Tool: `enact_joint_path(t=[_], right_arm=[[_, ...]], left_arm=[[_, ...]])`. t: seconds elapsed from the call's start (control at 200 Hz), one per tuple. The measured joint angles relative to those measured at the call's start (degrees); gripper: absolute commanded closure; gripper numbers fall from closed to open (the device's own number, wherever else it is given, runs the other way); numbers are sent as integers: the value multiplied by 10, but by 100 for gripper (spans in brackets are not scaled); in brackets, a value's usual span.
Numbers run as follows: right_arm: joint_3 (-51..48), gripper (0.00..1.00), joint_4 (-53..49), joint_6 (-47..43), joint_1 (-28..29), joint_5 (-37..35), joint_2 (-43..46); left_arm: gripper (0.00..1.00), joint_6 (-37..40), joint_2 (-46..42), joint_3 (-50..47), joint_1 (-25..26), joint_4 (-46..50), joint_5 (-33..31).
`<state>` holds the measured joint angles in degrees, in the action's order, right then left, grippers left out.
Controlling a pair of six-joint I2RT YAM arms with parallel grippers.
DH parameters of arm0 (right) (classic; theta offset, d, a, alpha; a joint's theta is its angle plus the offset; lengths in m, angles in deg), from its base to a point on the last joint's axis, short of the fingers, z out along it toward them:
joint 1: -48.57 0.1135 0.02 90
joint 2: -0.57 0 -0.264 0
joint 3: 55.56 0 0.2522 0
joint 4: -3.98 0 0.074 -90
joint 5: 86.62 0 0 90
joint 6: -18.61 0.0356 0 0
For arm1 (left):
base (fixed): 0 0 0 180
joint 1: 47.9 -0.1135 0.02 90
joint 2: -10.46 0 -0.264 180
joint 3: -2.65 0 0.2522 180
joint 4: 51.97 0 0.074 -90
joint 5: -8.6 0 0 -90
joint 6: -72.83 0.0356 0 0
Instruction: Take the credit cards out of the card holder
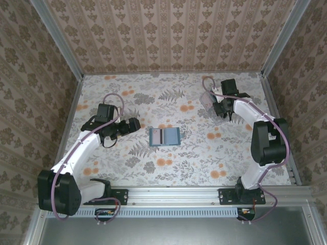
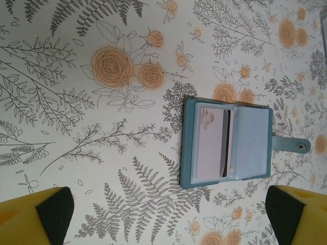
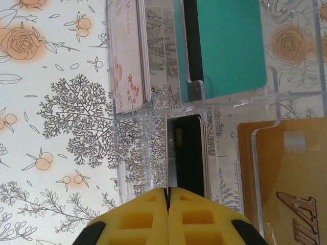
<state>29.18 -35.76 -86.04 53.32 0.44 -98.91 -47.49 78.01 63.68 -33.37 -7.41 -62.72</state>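
Observation:
The slate-blue card holder (image 1: pixel 164 137) lies open and flat mid-table, its snap tab pointing right (image 2: pixel 291 144). A pale whitish-lilac credit card (image 2: pixel 209 145) sits in its left panel under clear plastic; the right panel (image 2: pixel 251 143) looks frosted. My left gripper (image 1: pixel 135 124) hovers just left of the wallet, open, its yellow fingers (image 2: pixel 36 217) spread wide and empty. At the back right, my right gripper (image 1: pixel 220 106) (image 3: pixel 167 192) is shut on a thin credit card (image 3: pixel 166 153) seen edge-on, held at a clear acrylic rack (image 3: pixel 138 153).
The acrylic rack (image 1: pixel 207 99) holds a teal card (image 3: pixel 225 46), a black card (image 3: pixel 190 153), an orange card (image 3: pixel 286 178) and a white floral card (image 3: pixel 127 56). Patterned walls enclose the floral table (image 1: pixel 153 168) on three sides.

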Motion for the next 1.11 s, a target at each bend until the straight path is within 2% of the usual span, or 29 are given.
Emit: enact_joint_path(t=[0.555, 0.73, 0.95, 1.105], right_arm=[[6, 75, -4, 38, 0, -18, 28], [6, 66, -12, 70, 5, 1, 55], [7, 66, -26, 86, 38, 20, 39], [8, 66, -44, 89, 40, 21, 3]], left_arm=[[0, 0, 3, 0, 0, 0, 6], [0, 0, 3, 0, 0, -2, 6], [0, 0, 3, 0, 0, -4, 6], [0, 0, 3, 0, 0, -4, 6]])
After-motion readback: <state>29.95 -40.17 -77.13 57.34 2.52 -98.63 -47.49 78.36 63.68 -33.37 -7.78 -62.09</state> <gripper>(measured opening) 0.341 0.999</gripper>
